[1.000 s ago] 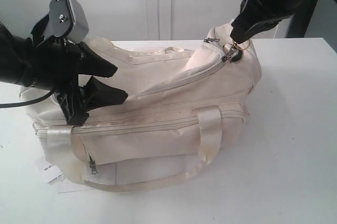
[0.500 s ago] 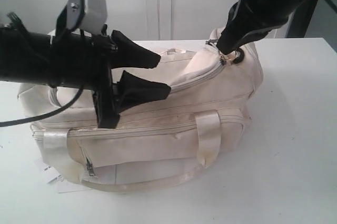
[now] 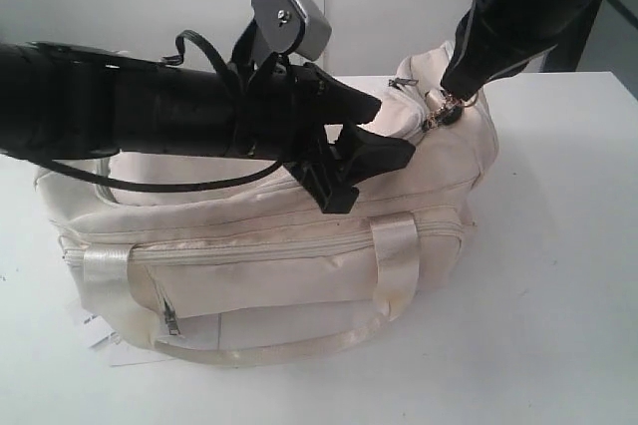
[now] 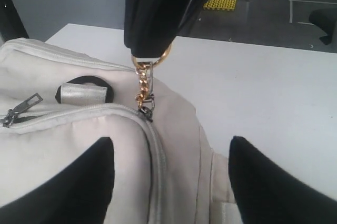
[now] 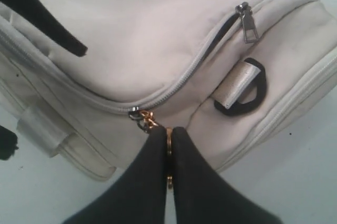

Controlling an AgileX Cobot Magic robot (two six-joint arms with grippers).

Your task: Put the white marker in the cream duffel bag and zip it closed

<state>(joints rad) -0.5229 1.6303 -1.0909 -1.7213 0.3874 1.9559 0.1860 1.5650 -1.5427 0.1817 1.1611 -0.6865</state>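
The bag [image 3: 299, 255] is lying on the tabletop [image 3: 558, 245], its long side facing the near edge and its zipper end pointing toward the far right corner. The right gripper [image 5: 169, 132] is pinching the gold ring [image 4: 151, 58] of the pull chain [image 4: 143, 90] with its fingers pressed fully together. This thin grip is giving it control of the slider [image 4: 146, 111] without touching the fabric. The chain is hanging nearly taut between ring and slider, which suggests that the pull is being tensioned along the zipper [image 5: 179, 84] line. The slider is sitting at the end of the bag, just beside the black ring [image 5: 247, 90], and the teeth visible behind it are meshing, so the closing stroke is judged to be at or near its end. The left gripper [image 3: 394, 126] is hovering over the top of the bag near that same end, jaws spread wide and holding nothing. It is probably positioned there to press the soft top panel down, so the bag is not lifting or sliding under the pull. The marker is not showing in any view. It is presumably lying inside the bag, but this cannot be confirmed.
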